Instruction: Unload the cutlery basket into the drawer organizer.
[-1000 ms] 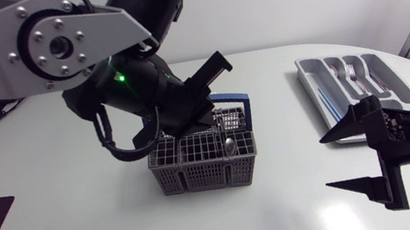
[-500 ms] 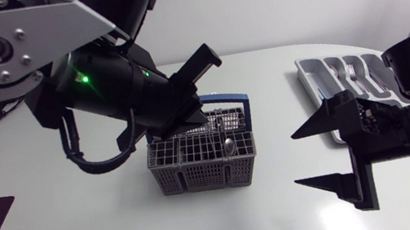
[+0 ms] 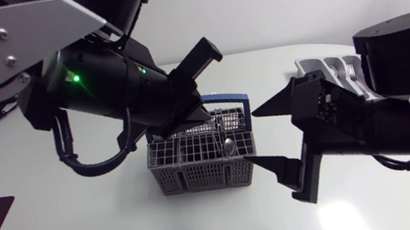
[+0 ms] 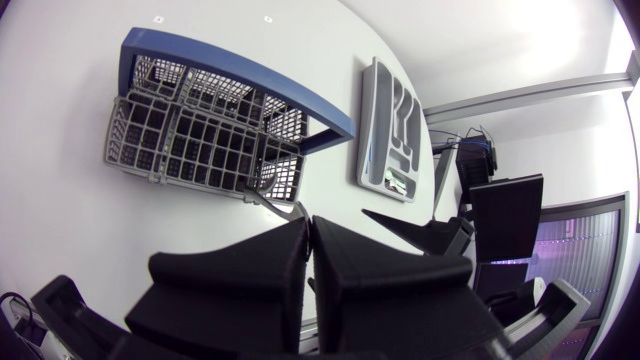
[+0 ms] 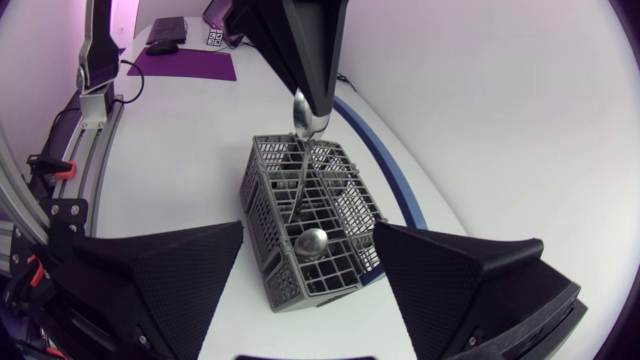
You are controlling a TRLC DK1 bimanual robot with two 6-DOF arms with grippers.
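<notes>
From above, you see the cutlery basket (image 3: 198,174) standing about in the middle of the desk (image 3: 82,225); it is grey and has a blue handle. Your left arm (image 3: 109,81) comes in from the left edge, and its jaws hang just over the back part of the basket. One spoon (image 3: 229,146) stands in a compartment on the basket's right side, with the bowl up. The drawer organizer (image 3: 329,66) lies near the far right corner of the desk, with some cutlery in it, and your right arm (image 3: 403,116) covers a part of it. The right jaws are wide open and hold nothing; their tips are close to the right side of the basket. In the left wrist view, the left jaws are closed, with the fingers (image 4: 250,270) almost against each other, and the grey end of a second spoon (image 4: 275,203) shows at their tips. The basket is ahead of them and the organizer is farther on. In the right wrist view, the basket sits ahead, between the two spread fingers (image 5: 160,270). The left jaws grip the second spoon at its upper end, with the bowl up and the handle reaching down into the basket.
</notes>
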